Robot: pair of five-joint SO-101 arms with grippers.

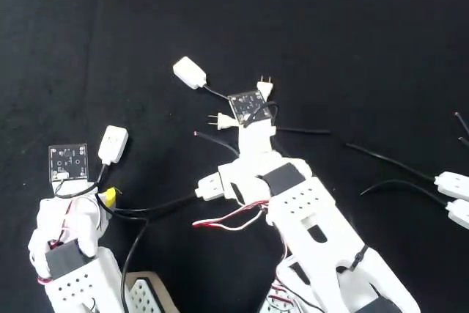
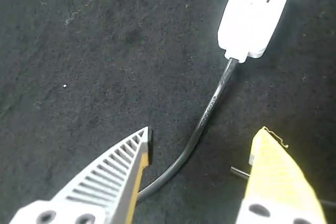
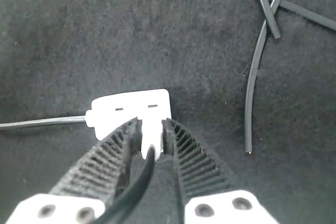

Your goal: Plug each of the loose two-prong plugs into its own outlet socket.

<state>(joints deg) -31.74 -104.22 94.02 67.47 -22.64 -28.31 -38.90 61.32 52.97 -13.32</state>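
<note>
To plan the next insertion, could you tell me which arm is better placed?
Right: the right gripper holds a plug at a socket; the left gripper is open and empty.

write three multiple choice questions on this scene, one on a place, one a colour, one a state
1. What runs between the fingers of the left pincer in its wrist view? A a black cord B a plug C a socket
2. One left pincer finger is A red B yellow C blue
3. The right pincer is A wide open B shut on a white plug C shut, empty
Key: 1 A, the cord from the socket passes between them; 2 B, the yellow finger shows beside a white one; 3 B, both fingers clamp the plug.
</note>
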